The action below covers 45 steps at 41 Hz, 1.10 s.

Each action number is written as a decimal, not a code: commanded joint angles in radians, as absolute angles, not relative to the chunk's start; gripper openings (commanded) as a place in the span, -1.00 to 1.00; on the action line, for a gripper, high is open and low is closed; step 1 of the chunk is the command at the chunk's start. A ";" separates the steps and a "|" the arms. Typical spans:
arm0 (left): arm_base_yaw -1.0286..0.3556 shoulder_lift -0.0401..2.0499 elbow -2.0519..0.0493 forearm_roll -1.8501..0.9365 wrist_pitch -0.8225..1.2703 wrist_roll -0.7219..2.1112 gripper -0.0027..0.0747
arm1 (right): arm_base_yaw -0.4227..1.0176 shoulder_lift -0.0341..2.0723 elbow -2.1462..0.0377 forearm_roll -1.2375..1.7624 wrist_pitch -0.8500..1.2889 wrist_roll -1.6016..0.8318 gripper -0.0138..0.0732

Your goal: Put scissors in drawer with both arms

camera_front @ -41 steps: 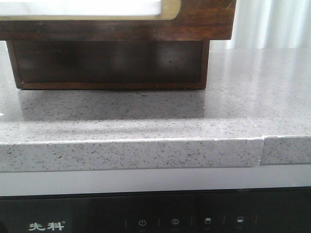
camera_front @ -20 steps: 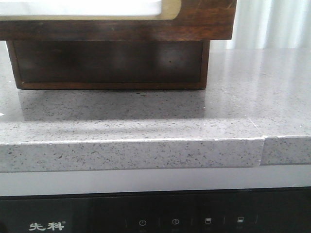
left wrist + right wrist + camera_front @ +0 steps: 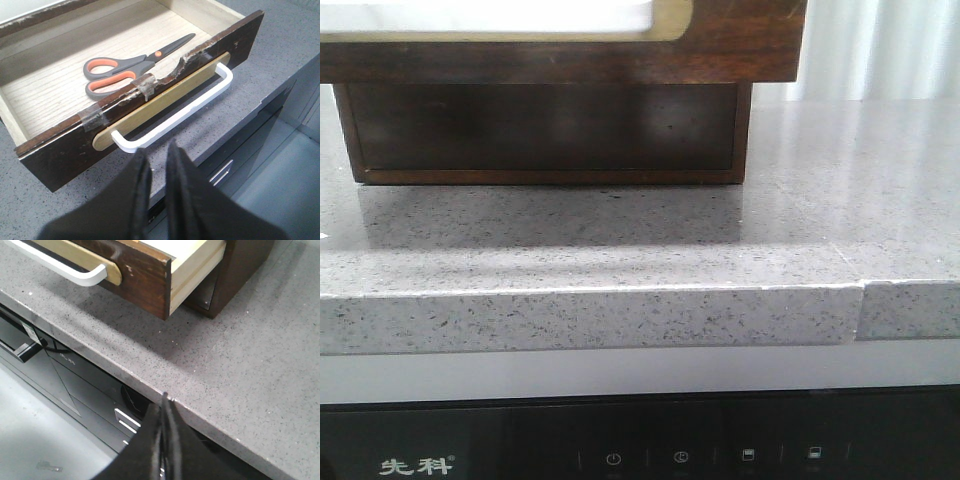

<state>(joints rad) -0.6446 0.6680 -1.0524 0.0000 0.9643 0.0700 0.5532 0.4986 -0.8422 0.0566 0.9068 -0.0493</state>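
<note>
The scissors (image 3: pixel 137 64) lie flat on the pale wood floor inside the drawer (image 3: pixel 60 155), which is pulled out. Their orange loops point one way and the thin grey blades point the other way, toward the far end of the drawer. Nothing is touching them.

The drawer front is dark brown and chipped along its top edge. Two bits of clear tape (image 3: pixel 94 117) are stuck over that edge. A yellow-brown plate sits on the front, and a white handle (image 3: pixel 175 117) is fixed on it.

The left gripper (image 3: pixel 157 152) hangs just in front of the white handle. Its two black fingers are almost together, with only a thin gap, and they hold nothing.

From the front, the drawer (image 3: pixel 740 40) sticks out over the grey speckled counter (image 3: pixel 620 250). Under it is the dark wooden cabinet (image 3: pixel 540 130). Below the counter edge is a black panel (image 3: pixel 650 455) with small white signs.

The right gripper (image 3: pixel 165 407) is off to the right side, over the edge of the counter (image 3: pixel 240 355), well apart from the drawer corner (image 3: pixel 150 280). Its fingers are pressed together and hold nothing.
</note>
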 commanded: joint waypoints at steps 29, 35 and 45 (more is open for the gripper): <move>-0.606 0.654 -1.064 0.000 0.869 0.058 -0.98 | 0.550 0.502 -0.865 0.047 0.803 -0.053 -0.83; -0.461 0.592 -0.976 0.052 0.771 0.058 -0.98 | 0.550 0.502 -0.865 0.047 0.805 -0.053 -0.83; -0.219 0.399 -0.645 0.053 0.406 0.058 -0.98 | 0.550 0.502 -0.865 0.047 0.803 -0.053 -0.83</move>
<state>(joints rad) -0.2750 0.4581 -0.7211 0.0502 0.6009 0.0700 0.5532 0.4986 -0.8422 0.0560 0.8807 -0.0493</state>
